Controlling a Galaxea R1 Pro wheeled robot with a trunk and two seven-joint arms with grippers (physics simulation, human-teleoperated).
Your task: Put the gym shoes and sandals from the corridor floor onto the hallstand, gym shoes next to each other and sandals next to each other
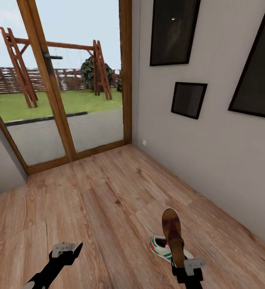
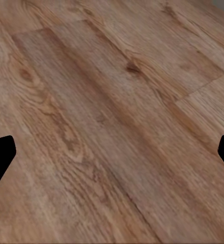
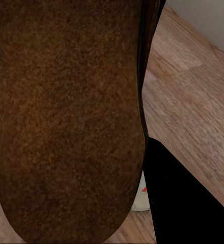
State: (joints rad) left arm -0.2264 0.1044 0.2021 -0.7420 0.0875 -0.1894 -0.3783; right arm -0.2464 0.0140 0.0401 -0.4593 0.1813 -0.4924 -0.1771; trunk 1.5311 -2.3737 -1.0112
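In the head view the right gripper [image 1: 187,268] sits at about five o'clock, low in the frame, and pinches a brown sandal [image 1: 173,237] by its rear end. The sandal rises from the gripper toward twelve o'clock, its rounded toe uppermost and its footbed facing the camera, held clear of the corridor floor [image 1: 108,200]. In the right wrist view the sandal's [image 3: 66,117] brown surface lies right up against the camera, with one black finger [image 3: 183,203] dark beside it at about four o'clock; the fingers are pressed onto the sandal.

One gym shoe [image 1: 164,248] lies on the floor just behind and below the held sandal, at about ten o'clock from the right gripper. Its cream upper, green stripes and a red tab show on either side of the sandal, which covers its middle. A sliver of its pale edge [image 3: 141,195] with a red spot also shows in the right wrist view, between sandal and finger.

The left gripper [image 1: 70,251] hangs at about seven o'clock in the head view, well apart from both shoes. In the left wrist view its fingertips [image 2: 1,157] stand spread wide at nine and three o'clock, with bare planks [image 2: 112,122] between them and nothing held.

A glazed wooden door [image 1: 60,88] stands at eleven o'clock, and dark frames [image 1: 188,100] hang on the grey wall [image 1: 213,152] at two o'clock.
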